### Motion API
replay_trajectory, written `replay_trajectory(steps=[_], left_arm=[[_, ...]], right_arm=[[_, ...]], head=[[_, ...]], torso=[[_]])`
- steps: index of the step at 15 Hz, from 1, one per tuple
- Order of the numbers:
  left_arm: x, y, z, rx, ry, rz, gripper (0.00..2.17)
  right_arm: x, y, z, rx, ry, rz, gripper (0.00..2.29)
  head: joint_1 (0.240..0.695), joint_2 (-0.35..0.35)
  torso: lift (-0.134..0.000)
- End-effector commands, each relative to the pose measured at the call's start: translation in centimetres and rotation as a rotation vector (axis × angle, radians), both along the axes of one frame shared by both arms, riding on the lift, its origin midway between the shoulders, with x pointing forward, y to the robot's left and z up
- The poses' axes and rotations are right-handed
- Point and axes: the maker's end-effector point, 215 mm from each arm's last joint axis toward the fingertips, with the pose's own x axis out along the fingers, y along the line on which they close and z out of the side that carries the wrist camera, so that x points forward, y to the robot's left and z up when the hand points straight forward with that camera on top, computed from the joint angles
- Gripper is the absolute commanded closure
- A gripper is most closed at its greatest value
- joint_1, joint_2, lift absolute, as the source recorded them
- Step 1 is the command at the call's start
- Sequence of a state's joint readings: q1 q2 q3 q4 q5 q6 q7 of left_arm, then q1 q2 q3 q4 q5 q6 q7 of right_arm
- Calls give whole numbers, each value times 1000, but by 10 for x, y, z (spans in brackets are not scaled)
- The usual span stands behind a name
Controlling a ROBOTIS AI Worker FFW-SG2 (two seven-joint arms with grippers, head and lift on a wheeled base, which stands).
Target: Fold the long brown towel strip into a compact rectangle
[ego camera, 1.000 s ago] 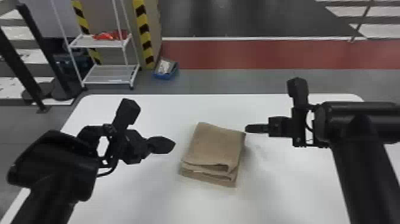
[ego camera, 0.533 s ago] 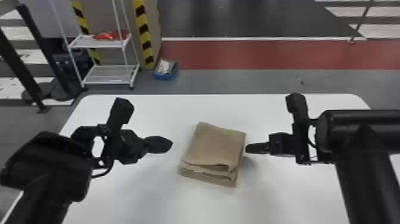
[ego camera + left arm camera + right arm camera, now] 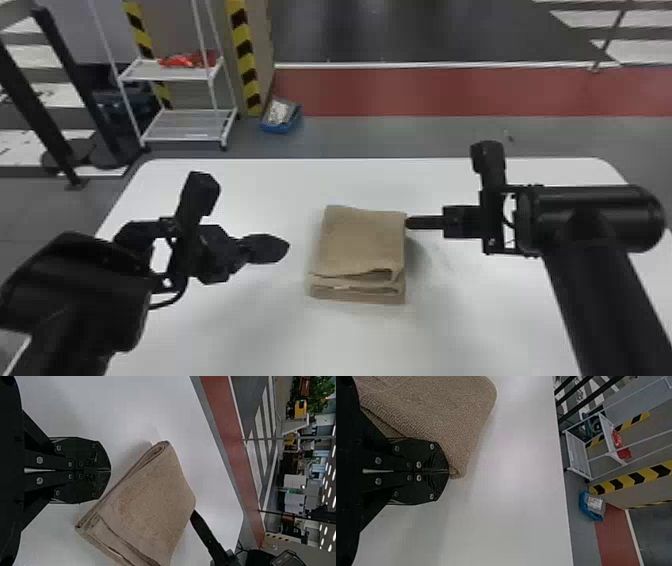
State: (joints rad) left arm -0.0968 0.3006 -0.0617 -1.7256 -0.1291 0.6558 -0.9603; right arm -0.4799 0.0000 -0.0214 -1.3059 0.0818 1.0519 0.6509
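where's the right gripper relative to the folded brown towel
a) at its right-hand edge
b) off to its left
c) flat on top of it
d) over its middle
a, since in the head view the tips of the right gripper come in from the right and end at that side of the brown towel.

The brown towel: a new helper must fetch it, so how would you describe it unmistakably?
Find the white table. On it, between the left gripper and the right gripper, lies the towel, a squarish stack of folded cloth whose layered edges face the robot. Its soft brown weave sets it apart from the hard black grippers on either side.
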Motion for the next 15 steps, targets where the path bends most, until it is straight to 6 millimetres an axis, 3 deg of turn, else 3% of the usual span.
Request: replay_trajectory(steps=[1,5,7,8,9,10,11,13,14,15], left_arm=[[-4,-3,4,-13,-7,-2,1946],[-7,3,10,-34,-17,18,1946],[-6,24,24,-89,-19,77,1946],[-9,36,33,-127,-10,114,1946],[-11,43,40,-161,-8,143,1946],[-12,49,49,-198,-12,176,1932],[-15,51,56,-228,-25,200,1696],[-24,55,69,-300,-46,242,677],[-30,57,73,-324,-52,260,262],[-39,61,72,-343,-49,274,198]], right_arm=[[11,5,4,20,-48,9,2206],[21,7,7,40,-98,21,2199],[19,-8,24,-36,-136,12,1946],[17,-14,41,-97,-178,11,1501],[14,-12,56,-109,-193,14,667],[10,-7,71,-118,-213,49,56],[5,4,85,-157,-254,100,-2],[-15,36,89,-275,-300,229,12],[-32,56,78,-332,-297,334,60],[-52,75,64,-388,-279,429,83]], head=[[695,48],[695,54],[695,57],[695,59],[695,61],[695,68],[695,76],[695,99],[695,110],[695,121]], torso=[[-124],[-124],[-124],[-124],[-124],[-124],[-124],[-124],[-124],[-124]])
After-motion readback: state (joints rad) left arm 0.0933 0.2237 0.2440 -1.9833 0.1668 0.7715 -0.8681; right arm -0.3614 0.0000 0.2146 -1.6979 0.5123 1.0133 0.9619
